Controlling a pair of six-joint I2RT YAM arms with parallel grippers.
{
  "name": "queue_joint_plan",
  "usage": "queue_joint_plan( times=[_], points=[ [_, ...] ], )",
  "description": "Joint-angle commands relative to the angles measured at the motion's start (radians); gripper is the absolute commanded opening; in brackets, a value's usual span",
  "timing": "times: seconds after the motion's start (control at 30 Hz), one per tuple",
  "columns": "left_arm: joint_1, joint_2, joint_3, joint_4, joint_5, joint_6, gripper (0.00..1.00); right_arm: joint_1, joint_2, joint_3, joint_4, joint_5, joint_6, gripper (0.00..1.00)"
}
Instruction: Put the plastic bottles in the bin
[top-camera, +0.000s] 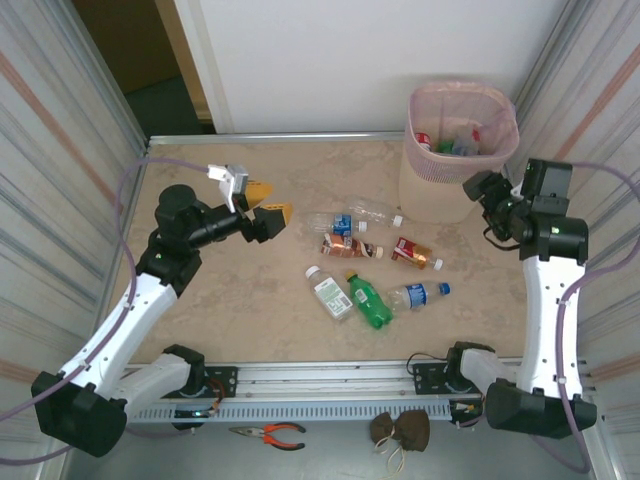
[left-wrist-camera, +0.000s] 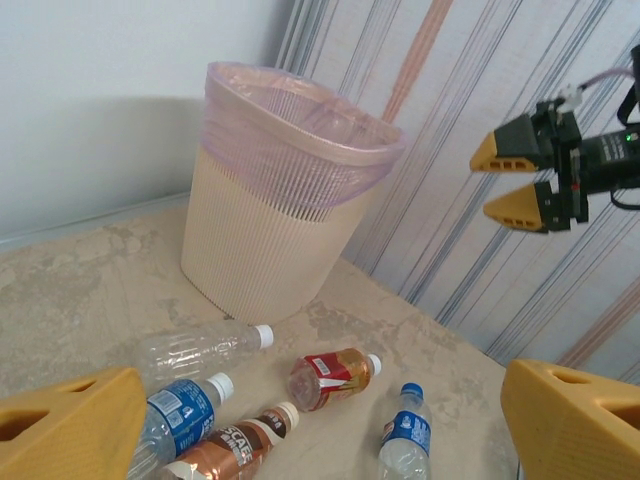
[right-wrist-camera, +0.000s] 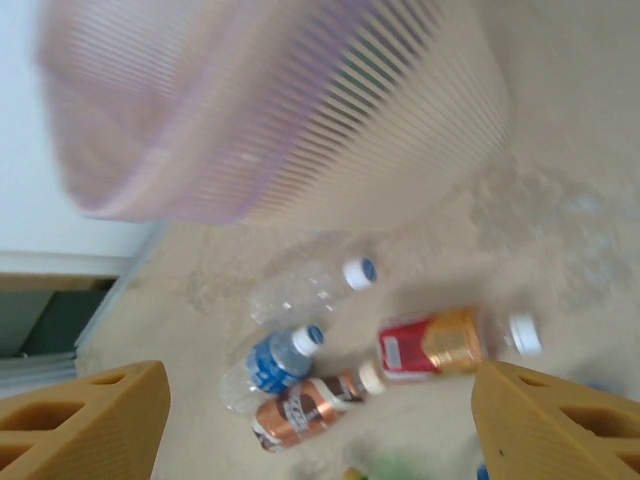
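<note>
The pale bin (top-camera: 460, 150) stands at the back right, lined with a pink bag, with a few bottles (top-camera: 450, 143) inside. Several plastic bottles lie mid-table: a clear one (top-camera: 372, 212), a blue-labelled one (top-camera: 335, 223), a brown one (top-camera: 350, 247), a red one (top-camera: 415, 253), a white-labelled one (top-camera: 330, 293), a green one (top-camera: 368, 300) and a blue-capped one (top-camera: 418, 295). My left gripper (top-camera: 265, 203) hovers left of them, open and empty (left-wrist-camera: 320, 430). My right gripper (left-wrist-camera: 500, 178) hangs beside the bin, above the table, open and empty (right-wrist-camera: 320, 430).
Striped metal walls close in both sides of the table. Pliers (top-camera: 268, 433) and a brown pouch (top-camera: 400, 430) lie in front of the arms' base rail. A white wall stands behind the bin, with a dark doorway at the back left.
</note>
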Motion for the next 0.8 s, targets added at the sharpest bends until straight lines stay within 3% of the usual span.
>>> queue_joint_plan(
  times=[0.0, 0.4, 0.77],
  points=[
    [0.010, -0.023, -0.017, 0.034, -0.001, -0.015, 0.92, -0.009, -0.011, -0.113, -0.115, 0.053, 0.192, 0.75],
    [0.010, -0.024, -0.021, 0.037, -0.020, -0.030, 0.92, -0.068, 0.061, -0.490, 0.001, -0.084, 0.344, 0.62],
    [0.010, -0.030, -0.019, 0.036, -0.035, -0.044, 0.92, -0.118, 0.242, -0.622, 0.137, -0.158, 0.344, 0.63]
  ],
)
